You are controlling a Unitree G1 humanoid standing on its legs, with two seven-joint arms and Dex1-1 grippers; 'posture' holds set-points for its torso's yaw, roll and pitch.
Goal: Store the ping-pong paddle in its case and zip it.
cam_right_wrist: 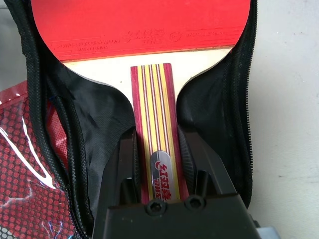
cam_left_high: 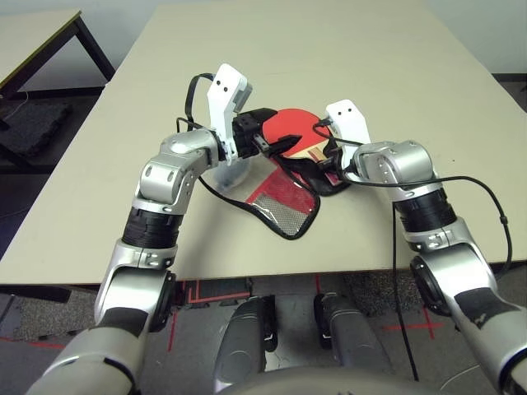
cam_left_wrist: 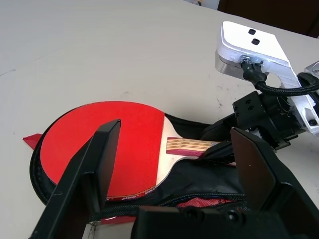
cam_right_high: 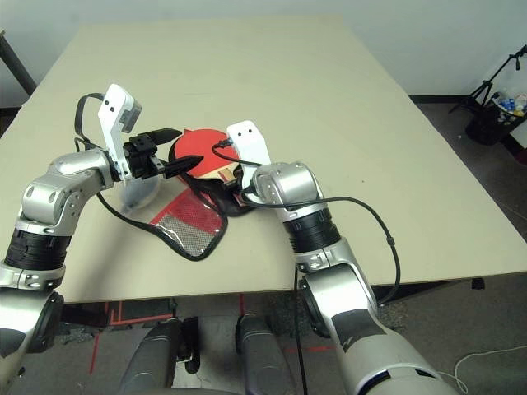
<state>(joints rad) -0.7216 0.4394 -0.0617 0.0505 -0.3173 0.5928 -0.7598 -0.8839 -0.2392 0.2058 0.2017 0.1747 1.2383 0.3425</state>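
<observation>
- Right wrist view: right gripper (cam_right_wrist: pixel 158 164) is clamping the ping-pong paddle (cam_right_wrist: pixel 149 74) by its handle, inside the case (cam_right_wrist: pixel 89 124).
- Left gripper (cam_left_wrist: pixel 174 169) is hovering wide apart above the paddle.

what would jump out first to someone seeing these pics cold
The red ping-pong paddle near the middle of the beige table, lying in the open case, whose flap is folded toward the robot. The right pincer grips the paddle's striped handle, while the left pincer hovers open just above the red face.
</observation>
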